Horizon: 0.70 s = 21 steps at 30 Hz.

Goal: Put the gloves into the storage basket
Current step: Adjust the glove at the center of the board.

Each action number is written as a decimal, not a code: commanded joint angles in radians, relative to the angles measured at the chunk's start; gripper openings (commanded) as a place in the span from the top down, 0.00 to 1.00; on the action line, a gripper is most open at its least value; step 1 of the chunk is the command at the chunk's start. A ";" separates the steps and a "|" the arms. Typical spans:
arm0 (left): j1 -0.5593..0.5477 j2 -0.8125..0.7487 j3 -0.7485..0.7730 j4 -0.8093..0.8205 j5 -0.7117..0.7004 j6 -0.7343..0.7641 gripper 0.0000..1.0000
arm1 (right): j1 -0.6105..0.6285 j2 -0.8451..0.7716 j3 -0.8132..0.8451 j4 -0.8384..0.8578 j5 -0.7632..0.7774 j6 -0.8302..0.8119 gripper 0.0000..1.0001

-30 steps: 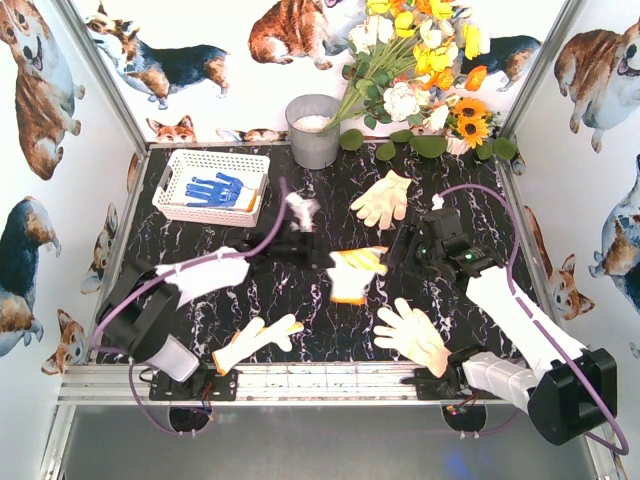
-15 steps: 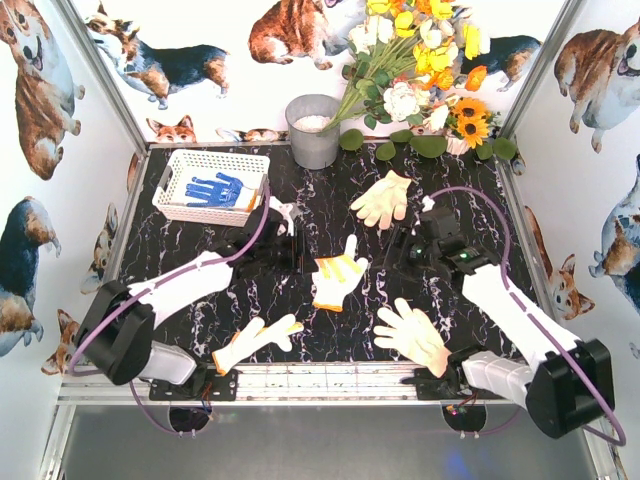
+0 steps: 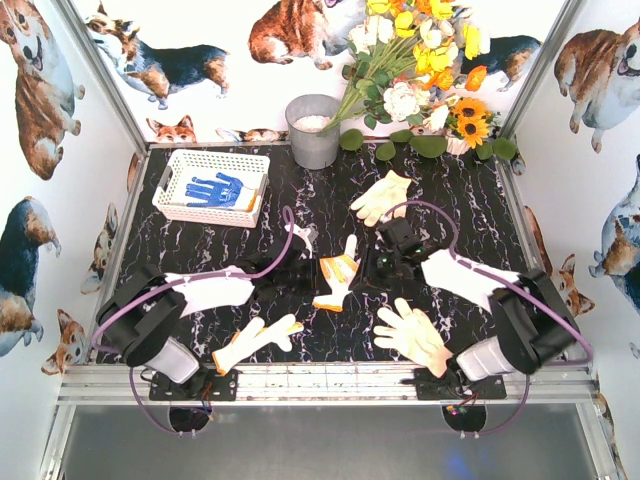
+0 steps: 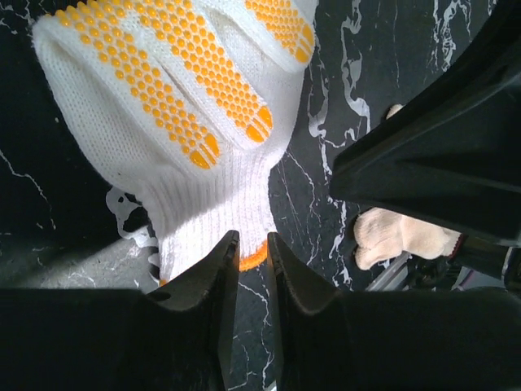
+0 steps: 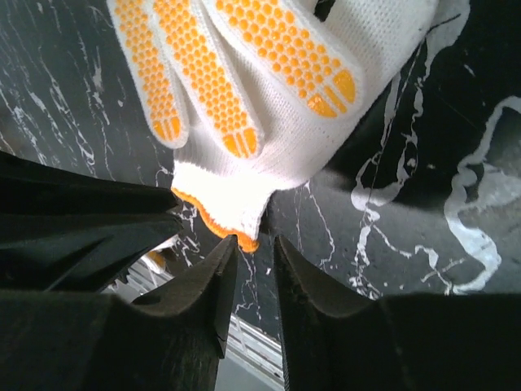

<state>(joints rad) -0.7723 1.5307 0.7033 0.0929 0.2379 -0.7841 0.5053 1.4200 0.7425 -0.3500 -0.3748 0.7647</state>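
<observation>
A white glove with orange dots and an orange cuff [image 3: 338, 272] lies flat mid-table. It also shows in the left wrist view [image 4: 187, 106] and the right wrist view [image 5: 269, 90]. My left gripper [image 3: 308, 268] is at its left and my right gripper [image 3: 374, 266] at its right, both low. In the left wrist view my left gripper [image 4: 251, 240] has its jaws a narrow gap apart with the cuff edge at the tips. My right gripper [image 5: 254, 242] stands the same way. The storage basket [image 3: 180, 172] at back left holds a blue-patterned glove [image 3: 215, 190].
A cream glove [image 3: 383, 198] lies behind the right gripper. A peach-tan glove [image 3: 412, 335] lies at the front right and shows in the left wrist view [image 4: 399, 236]. A cream glove [image 3: 255, 342] lies front left. A grey bucket [image 3: 313, 130] and flowers [image 3: 420, 60] stand at the back.
One second ago the dotted glove hung sideways between the grippers. It then lay on the table with both arms drawn back. Both grippers have now come down to its cuff.
</observation>
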 commanded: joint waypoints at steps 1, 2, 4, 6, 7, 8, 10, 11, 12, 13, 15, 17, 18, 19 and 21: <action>-0.016 0.044 -0.023 0.116 -0.017 -0.028 0.86 | 0.007 0.058 0.031 0.125 -0.017 0.009 0.74; -0.016 0.054 -0.031 0.130 -0.014 -0.030 0.86 | 0.007 0.074 0.034 0.137 -0.020 0.009 0.74; -0.018 0.075 -0.039 0.160 -0.012 -0.028 0.86 | 0.009 0.107 0.044 0.157 -0.029 0.006 0.75; -0.019 0.103 -0.033 0.172 -0.015 -0.013 0.87 | 0.009 0.144 0.062 0.177 -0.043 0.007 0.77; -0.019 0.112 -0.028 0.168 -0.018 -0.005 0.87 | 0.010 0.163 0.073 0.185 -0.050 0.006 0.77; -0.019 0.133 -0.026 0.159 -0.020 0.001 0.87 | 0.010 0.183 0.085 0.193 -0.057 0.006 0.78; -0.020 0.157 -0.031 0.147 -0.021 0.010 0.88 | 0.012 0.216 0.106 0.205 -0.066 0.007 0.78; -0.021 0.162 -0.040 0.141 -0.023 0.011 0.88 | 0.012 0.231 0.116 0.212 -0.068 0.007 0.78; -0.022 0.163 -0.050 0.135 -0.024 0.011 0.88 | 0.012 0.246 0.129 0.216 -0.067 0.007 0.78; -0.025 0.162 -0.059 0.125 -0.024 0.013 0.88 | 0.012 0.261 0.144 0.217 -0.068 0.006 0.78; -0.029 0.154 -0.072 0.097 -0.027 0.025 0.88 | 0.012 0.286 0.178 0.219 -0.066 0.004 0.78; -0.034 0.140 -0.082 0.068 -0.032 0.035 0.88 | 0.012 0.307 0.214 0.226 -0.058 0.002 0.78; -0.037 0.134 -0.086 0.054 -0.032 0.041 0.88 | 0.010 0.319 0.232 0.230 -0.052 0.000 0.78; -0.039 0.129 -0.089 0.042 -0.032 0.046 0.88 | 0.009 0.333 0.251 0.235 -0.048 -0.002 0.78; -0.043 0.127 -0.094 0.026 -0.027 0.054 0.88 | 0.005 0.376 0.291 0.245 -0.045 -0.007 0.78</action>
<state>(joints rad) -0.7967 1.6493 0.6537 0.2493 0.2279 -0.7822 0.5106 1.7443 0.9390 -0.1902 -0.4282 0.7685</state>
